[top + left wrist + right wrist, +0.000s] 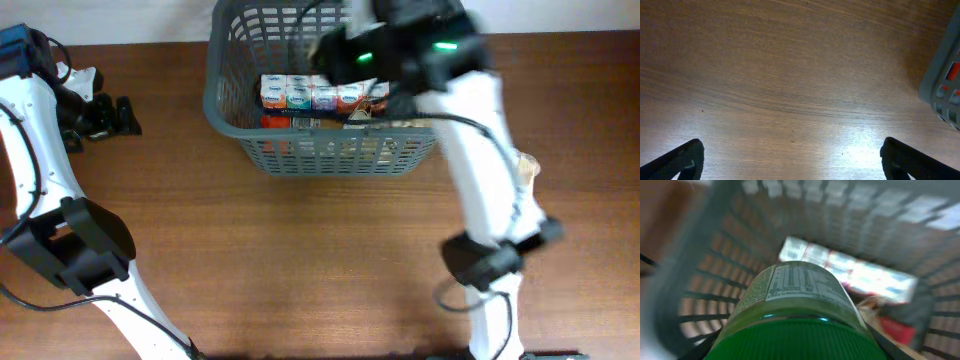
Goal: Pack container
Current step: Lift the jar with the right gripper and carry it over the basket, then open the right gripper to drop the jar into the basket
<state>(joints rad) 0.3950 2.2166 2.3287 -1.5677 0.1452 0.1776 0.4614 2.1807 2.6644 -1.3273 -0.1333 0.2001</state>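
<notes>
The basket [320, 155] is seen from overhead at the far middle of the table [300, 260], with its slotted grey wall turned toward the near edge. A row of small cartons [322, 95] is laid inside it, and a red pack [278, 122] is glimpsed just in front of them. The right arm [480, 160] is stretched over the basket's right half. In this view its gripper is covered by the wrist, so the jaws cannot be judged from above.

What is hidden there is supplied by the right wrist view. The right gripper [792, 350] is closed on a green-capped bottle [800, 290] with a printed label, and dark fingers [702, 350] are pressed to either side of it. The bottle is held within the basket's lattice walls, which are blurred all round. Whether it touches the contents cannot be told. The cartons are seen beyond the bottle, and the red pack lies to its right.

The left gripper [112, 116] is placed over the far left of the table, well apart from the basket, and its jaws are hard to read from overhead. In the left wrist view its fingertips [675, 160] are spread wide at the bottom corners, with only table wood between them. Just a corner of the basket is caught at the right edge.
</notes>
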